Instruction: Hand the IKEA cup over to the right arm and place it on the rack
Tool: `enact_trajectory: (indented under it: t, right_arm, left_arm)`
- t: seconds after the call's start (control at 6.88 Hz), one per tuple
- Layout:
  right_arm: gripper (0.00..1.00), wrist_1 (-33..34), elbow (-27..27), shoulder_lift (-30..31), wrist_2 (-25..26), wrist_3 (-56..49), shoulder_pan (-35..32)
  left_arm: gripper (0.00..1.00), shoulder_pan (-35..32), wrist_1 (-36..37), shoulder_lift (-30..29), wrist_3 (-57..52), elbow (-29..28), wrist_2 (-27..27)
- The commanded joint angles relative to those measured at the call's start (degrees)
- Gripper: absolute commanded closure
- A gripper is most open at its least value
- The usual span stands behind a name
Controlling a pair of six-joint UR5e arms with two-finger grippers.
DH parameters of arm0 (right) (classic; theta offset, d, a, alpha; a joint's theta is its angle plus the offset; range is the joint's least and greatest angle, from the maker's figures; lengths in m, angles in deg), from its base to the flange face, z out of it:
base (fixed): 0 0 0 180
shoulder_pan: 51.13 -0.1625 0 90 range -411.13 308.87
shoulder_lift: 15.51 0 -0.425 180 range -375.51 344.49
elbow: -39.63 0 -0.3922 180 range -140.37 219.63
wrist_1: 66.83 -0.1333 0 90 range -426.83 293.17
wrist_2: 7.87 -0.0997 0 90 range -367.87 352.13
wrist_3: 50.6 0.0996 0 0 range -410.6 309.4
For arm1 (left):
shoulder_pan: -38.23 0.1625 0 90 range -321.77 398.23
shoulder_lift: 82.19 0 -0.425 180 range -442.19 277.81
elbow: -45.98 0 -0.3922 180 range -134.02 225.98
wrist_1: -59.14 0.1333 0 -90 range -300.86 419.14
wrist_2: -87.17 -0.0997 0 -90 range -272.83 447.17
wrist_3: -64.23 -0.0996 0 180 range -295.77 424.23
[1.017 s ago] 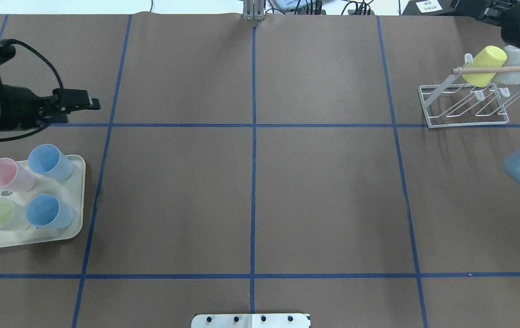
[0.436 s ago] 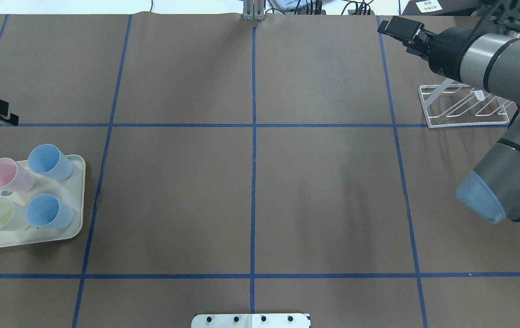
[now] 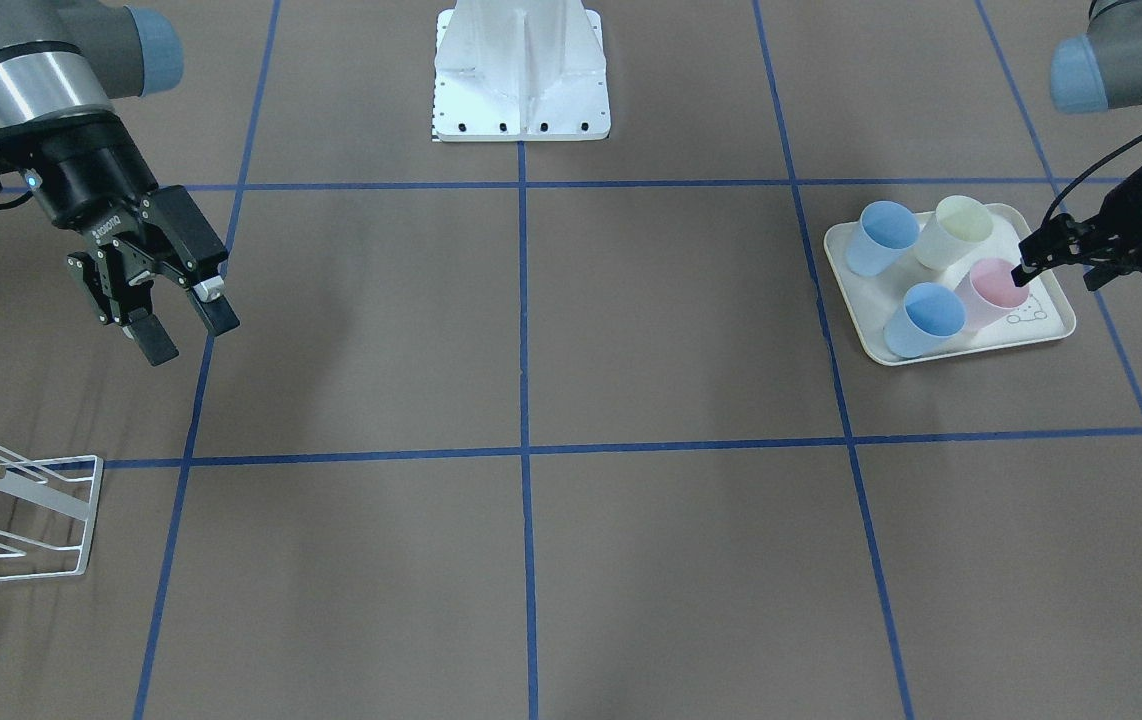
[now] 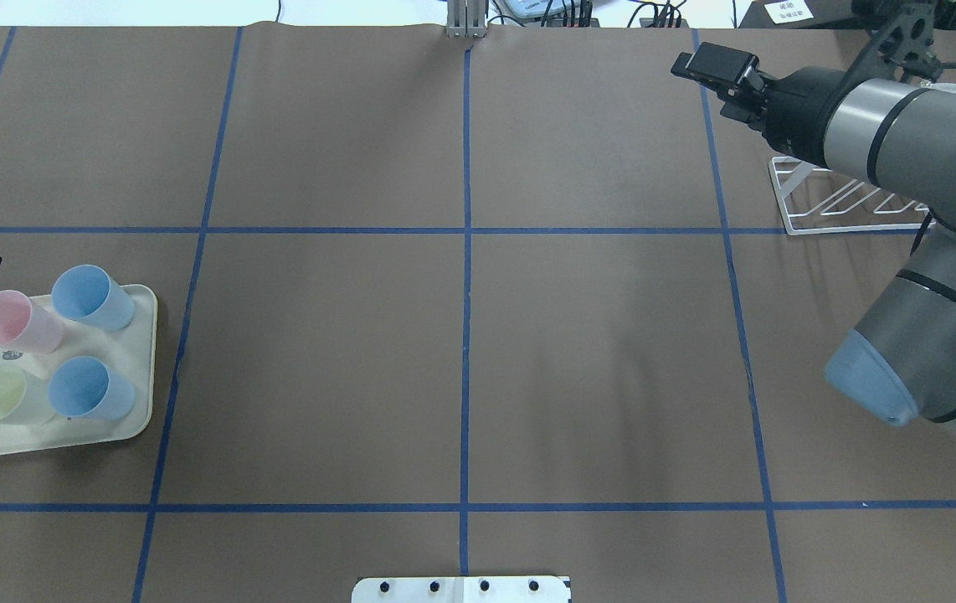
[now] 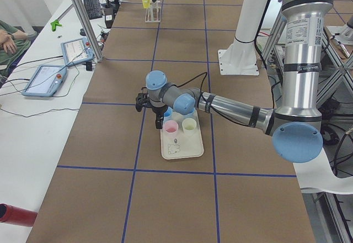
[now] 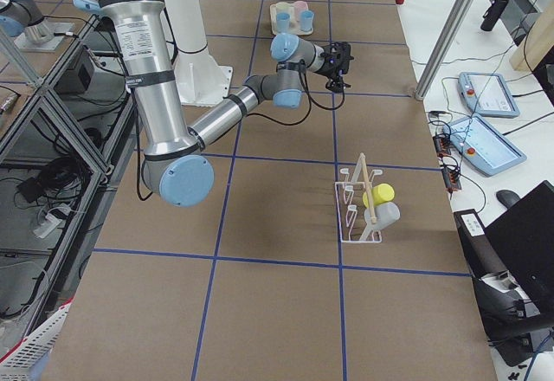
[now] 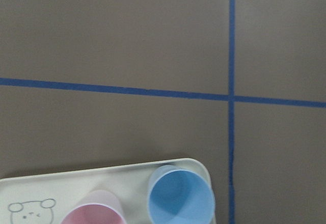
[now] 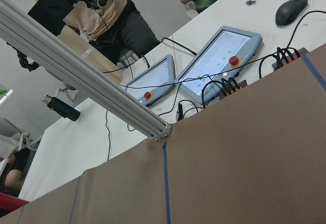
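Four cups [image 4: 89, 389] sit mouths up on the cream tray [image 4: 143, 343] at the lower left of the overhead view: two blue, one pale green and a pink cup [image 3: 996, 285]. At the right edge of the front-facing view, the left gripper [image 3: 1031, 258] hangs just beside the pink cup's rim. It is seen edge-on, with its fingers apart, and I cannot tell whether it touches the cup. At the upper left of the same view, the right gripper [image 3: 189, 337] hangs over bare table with its fingers spread wide and nothing between them. The white wire rack [image 3: 81, 520] stands in the lower left corner there. In the overhead view the right arm [image 4: 905, 142] covers much of it. From the right side, a yellow cup [image 6: 381, 195] and a pale grey cup [image 6: 388, 215] hang on its prongs.
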State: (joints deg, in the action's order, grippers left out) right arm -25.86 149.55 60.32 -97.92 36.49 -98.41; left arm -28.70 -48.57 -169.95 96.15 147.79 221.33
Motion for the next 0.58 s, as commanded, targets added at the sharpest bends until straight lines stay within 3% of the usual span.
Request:
enact_trajectory:
  t: [0.0, 0.44]
  right_arm:
    - [0.00, -2.98, -0.75, 0.11, 0.23, 0.19, 0.96]
    - [0.00, -3.00, -0.85, 0.02, 0.23, -0.07, 1.05]
  left_arm:
    - [0.00, 0.05, -9.59, 1.54, 0.59, -6.42, -0.21]
    - [0.00, 0.40, -11.11, 1.45, 5.43, -6.27, -2.23]
